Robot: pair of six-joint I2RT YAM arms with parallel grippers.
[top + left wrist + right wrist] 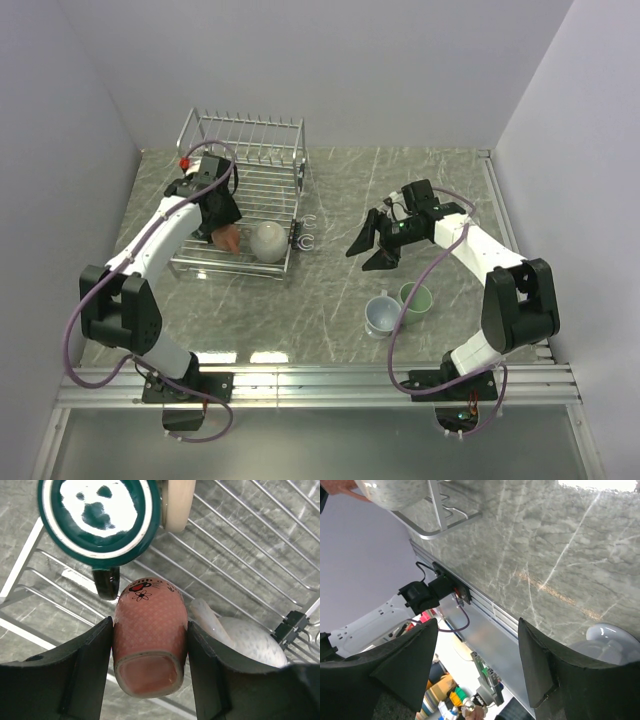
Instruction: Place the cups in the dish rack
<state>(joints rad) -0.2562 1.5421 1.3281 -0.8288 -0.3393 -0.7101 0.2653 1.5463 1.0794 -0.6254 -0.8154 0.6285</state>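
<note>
Reporting status: left gripper is closed about halfway, clamped on the red-brown patterned ceramic mug. Both black fingers press flat against the mug's sides, and one end of the mug faces the wrist camera. Top view puts that mug over the front-left part of the rectangular silver wire dish rack. Can't tell whether it rests on the wires or hangs just above them. The wide cream speckled ceramic mug is just beside it on the right, lying in the front of the rack. In the left wrist view, the glossy dark green ceramic mug is in the rack just beyond the held one, with its handle pointing toward it. The edge of a tan ceramic mug shows right next to the green one. Right gripper is wide open with nothing between its jaws. It hovers over the grey marble-look tabletop, to the right of the rack and apart from it. The pale green ceramic mug and the light blue-grey ceramic mug stand upright on the table, touching or nearly so. They are near the right arm's base, nearer than the right gripper and well apart from the rack. The right wrist view shows the blue-grey mug's rim at the lower right, behind its finger.
</note>
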